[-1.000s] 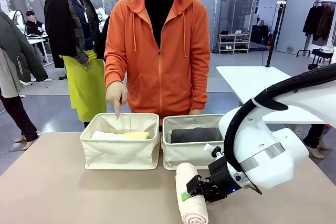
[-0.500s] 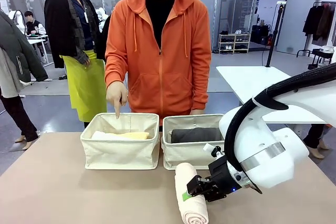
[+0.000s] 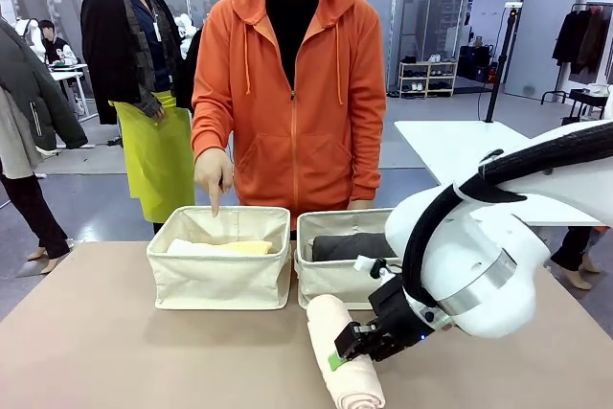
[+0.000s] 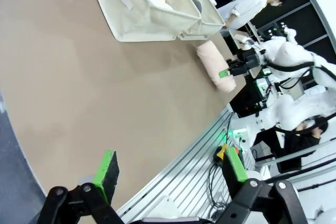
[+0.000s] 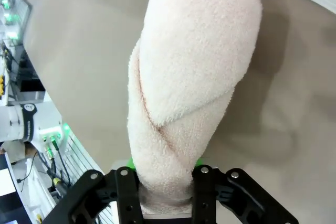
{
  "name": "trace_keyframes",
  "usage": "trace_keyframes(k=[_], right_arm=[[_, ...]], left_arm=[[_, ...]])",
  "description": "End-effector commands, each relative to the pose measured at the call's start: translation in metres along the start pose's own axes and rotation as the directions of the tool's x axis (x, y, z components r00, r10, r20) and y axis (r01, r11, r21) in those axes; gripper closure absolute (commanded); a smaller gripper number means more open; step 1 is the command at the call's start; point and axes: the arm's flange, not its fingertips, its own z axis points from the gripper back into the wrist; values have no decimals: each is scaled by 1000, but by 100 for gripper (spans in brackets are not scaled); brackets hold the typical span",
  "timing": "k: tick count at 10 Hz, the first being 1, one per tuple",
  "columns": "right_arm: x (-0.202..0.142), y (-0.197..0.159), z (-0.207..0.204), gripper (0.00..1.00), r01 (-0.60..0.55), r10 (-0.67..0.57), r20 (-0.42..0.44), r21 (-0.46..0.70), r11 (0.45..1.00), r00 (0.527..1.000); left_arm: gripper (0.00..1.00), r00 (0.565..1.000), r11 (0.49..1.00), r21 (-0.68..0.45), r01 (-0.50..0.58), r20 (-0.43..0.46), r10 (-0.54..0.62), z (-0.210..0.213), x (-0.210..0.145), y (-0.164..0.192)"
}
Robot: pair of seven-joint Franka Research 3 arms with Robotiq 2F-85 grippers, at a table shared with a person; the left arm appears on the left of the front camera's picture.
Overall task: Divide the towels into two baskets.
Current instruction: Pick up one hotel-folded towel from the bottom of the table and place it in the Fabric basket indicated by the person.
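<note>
The right pincer (image 3: 356,342) is clamped tight around the pink towel (image 3: 342,363), at 6 o'clock of the right basket (image 3: 330,280). Compared with a second ago, towel and pincer sit slightly farther toward 9 o'clock and the towel is tilted more. The left pincer (image 4: 170,174) gapes wide, holding nothing above the tabletop (image 4: 79,87). The person's hand (image 3: 212,172) still points into the left basket (image 3: 218,275).
</note>
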Motion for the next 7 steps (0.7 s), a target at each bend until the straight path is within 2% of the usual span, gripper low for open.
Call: trace_keyframes(k=[1, 3, 4, 6, 7], right_arm=[[9, 47, 40, 64, -83, 79, -34, -118, 990, 996], [26, 83, 53, 64, -228, 201, -138, -219, 949, 970], [34, 100, 59, 64, -326, 254, -250, -305, 895, 934], [50, 127, 70, 64, -548, 375, -451, -354, 758, 810], [59, 134, 75, 64, -631, 416, -527, -333, 701, 741]], left_arm=[[0, 1000, 1000, 2, 7, 7, -7, 3, 0, -3], [0, 1000, 1000, 2, 7, 7, -7, 3, 0, -3], [0, 1000, 1000, 2, 7, 7, -7, 3, 0, -3], [0, 1000, 1000, 2, 7, 7, -7, 3, 0, -3], [0, 1000, 1000, 2, 7, 7, -7, 3, 0, -3]])
